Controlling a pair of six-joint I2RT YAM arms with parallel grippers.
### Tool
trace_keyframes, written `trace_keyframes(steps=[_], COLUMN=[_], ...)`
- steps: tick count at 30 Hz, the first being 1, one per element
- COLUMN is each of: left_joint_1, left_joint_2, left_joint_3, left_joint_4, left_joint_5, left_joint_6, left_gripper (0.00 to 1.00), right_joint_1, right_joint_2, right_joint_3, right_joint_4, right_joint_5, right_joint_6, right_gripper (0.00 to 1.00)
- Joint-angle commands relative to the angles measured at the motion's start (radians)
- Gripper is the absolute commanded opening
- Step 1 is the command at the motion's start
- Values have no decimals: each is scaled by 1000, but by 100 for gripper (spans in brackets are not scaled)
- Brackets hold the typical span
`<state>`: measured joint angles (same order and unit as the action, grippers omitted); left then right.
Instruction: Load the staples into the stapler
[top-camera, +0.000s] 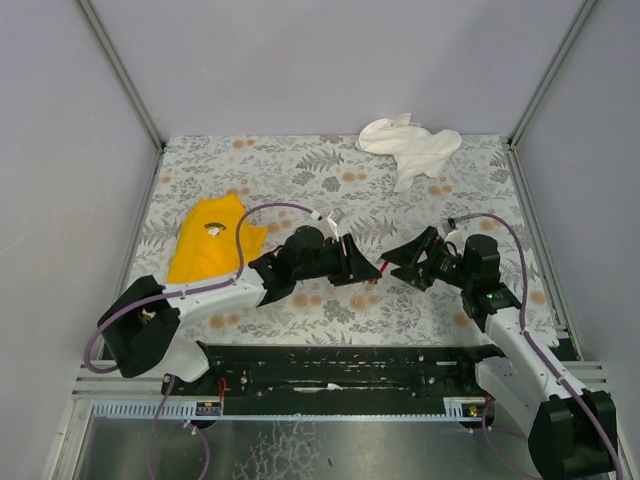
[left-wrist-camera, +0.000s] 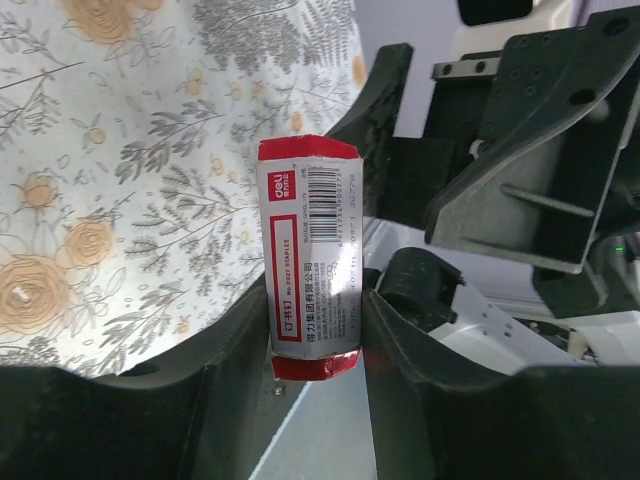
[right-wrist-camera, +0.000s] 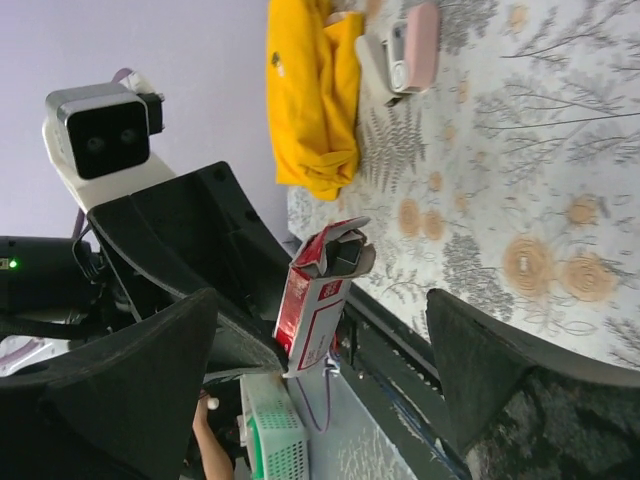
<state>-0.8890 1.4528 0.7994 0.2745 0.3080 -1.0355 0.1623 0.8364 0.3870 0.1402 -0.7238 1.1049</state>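
Note:
My left gripper (left-wrist-camera: 315, 335) is shut on the dark-red staples box (left-wrist-camera: 310, 250) with its pale label, and holds it above the table. In the top view the left gripper (top-camera: 370, 272) faces the right gripper (top-camera: 398, 268) at mid-table. My right gripper (right-wrist-camera: 320, 375) is open, its jaws wide on either side of the box (right-wrist-camera: 318, 305) without touching it. The box's far end is open and a dark tray (right-wrist-camera: 347, 255) shows inside. The pink stapler (right-wrist-camera: 421, 45) lies on the table beside a pale beige block (right-wrist-camera: 375, 62); it does not show in the top view (top-camera: 332, 217).
A yellow cloth (top-camera: 210, 238) lies at the left of the floral table (top-camera: 300, 165), near the stapler. A white cloth (top-camera: 410, 145) lies at the back right. Grey walls stand on three sides. A black rail (top-camera: 330, 365) runs along the near edge.

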Motion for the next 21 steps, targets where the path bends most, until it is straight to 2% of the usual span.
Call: trace_keyframes(steps=[1,6,10,21], left_joint_1=[4,4,4,4], left_joint_2=[-47,-74,-84,-100], left_joint_3=[-18,-31,-44,-78], left_joint_4=[124,162,200,271], left_joint_5=[15,-1,-6,-23], left_joint_6=[-72,-100,-127,-191], left_gripper=[39,39,40,41], right_joint_1=[66,119,153,195], right_joint_2=[9,24,23,20], right_joint_3=[-11,-34,-48,-44], right_joint_4=[172,252,328,420], right_joint_5=[18,70,113,161], right_joint_6=[121,190,264,329], right_gripper=[92,88,79,58])
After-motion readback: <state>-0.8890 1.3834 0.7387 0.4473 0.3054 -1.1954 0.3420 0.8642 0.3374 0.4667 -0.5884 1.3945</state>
